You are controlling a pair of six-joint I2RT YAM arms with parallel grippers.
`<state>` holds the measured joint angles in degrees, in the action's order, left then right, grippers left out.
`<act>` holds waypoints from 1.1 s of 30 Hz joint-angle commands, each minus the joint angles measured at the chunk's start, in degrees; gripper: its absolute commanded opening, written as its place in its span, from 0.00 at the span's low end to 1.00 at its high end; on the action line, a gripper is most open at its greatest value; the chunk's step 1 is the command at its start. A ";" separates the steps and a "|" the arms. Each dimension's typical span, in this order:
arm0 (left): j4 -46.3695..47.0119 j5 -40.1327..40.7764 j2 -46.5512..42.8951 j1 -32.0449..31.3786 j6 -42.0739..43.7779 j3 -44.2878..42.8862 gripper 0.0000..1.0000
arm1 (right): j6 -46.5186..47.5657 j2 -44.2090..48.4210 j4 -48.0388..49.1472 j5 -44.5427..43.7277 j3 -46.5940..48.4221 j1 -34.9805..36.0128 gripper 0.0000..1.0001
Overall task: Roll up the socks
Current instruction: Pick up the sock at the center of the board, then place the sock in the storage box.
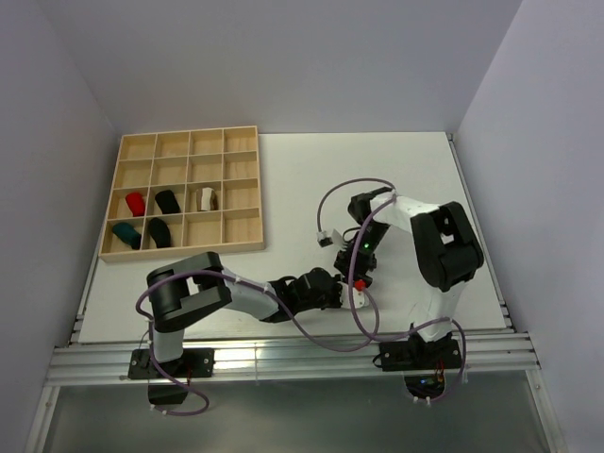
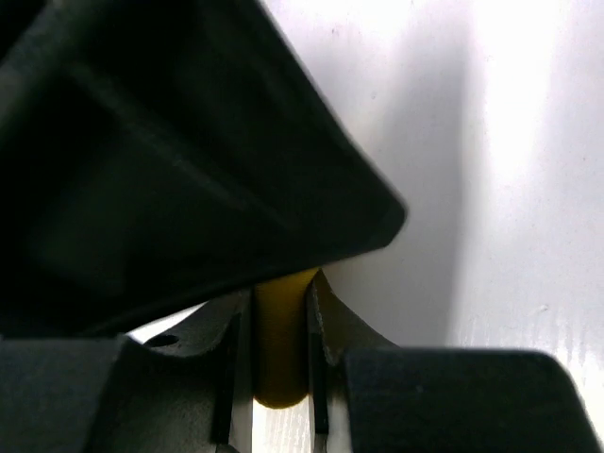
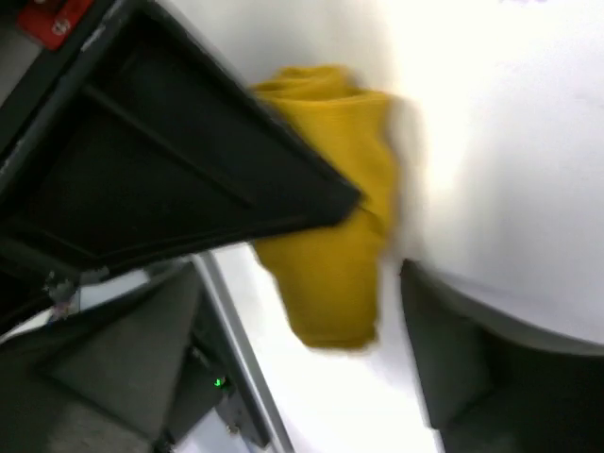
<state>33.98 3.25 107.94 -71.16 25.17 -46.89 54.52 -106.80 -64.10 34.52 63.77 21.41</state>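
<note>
Left gripper [image 2: 278,316] clamps the yellow sock [image 3: 330,283] (holding the roll, I judge); right gripper [image 3: 382,236] open, not gripping.

On my right wrist view a plain mustard-yellow sock [image 3: 330,255] sits mid-frame against the white table [image 3: 510,142]. Overhead, at upper left, the pale wooden tray [image 1: 189,250] shows a red sock [image 1: 135,203], a black sock [image 1: 167,201], a white sock with brown ends [image 1: 207,198], a teal sock [image 1: 125,234] and a second black sock [image 1: 159,232]. The cable [image 1: 357,182] is purple.
</note>
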 commanded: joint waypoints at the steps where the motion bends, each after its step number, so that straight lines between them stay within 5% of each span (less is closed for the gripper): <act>1: -2.51 -2.10 -0.18 -0.04 -3.19 0.31 0.00 | 0.50 4.75 0.12 2.04 1.97 -1.37 1.00; 10: -1.28 0.97 -3.87 0.66 -10.30 1.45 0.00 | -3.61 13.20 -6.57 3.54 11.81 -11.03 1.00; 18: -5.58 9.83 -12.57 5.31 -23.92 0.31 0.00 | -13.64 14.60 0.80 -0.85 17.71 -17.36 1.00; 27: -36.75 38.65 -30.32 16.48 -46.51 -4.25 0.00 | -22.96 16.89 8.63 -4.73 19.46 -17.54 1.00; 33: -75.41 56.95 -29.91 25.53 -68.46 -14.27 0.00 | -24.02 14.53 7.76 -4.29 23.15 -17.54 1.00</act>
<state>-16.27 46.33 76.42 -48.36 -28.03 -56.77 32.34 -93.27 -57.84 30.61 83.74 3.86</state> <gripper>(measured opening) 0.235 0.998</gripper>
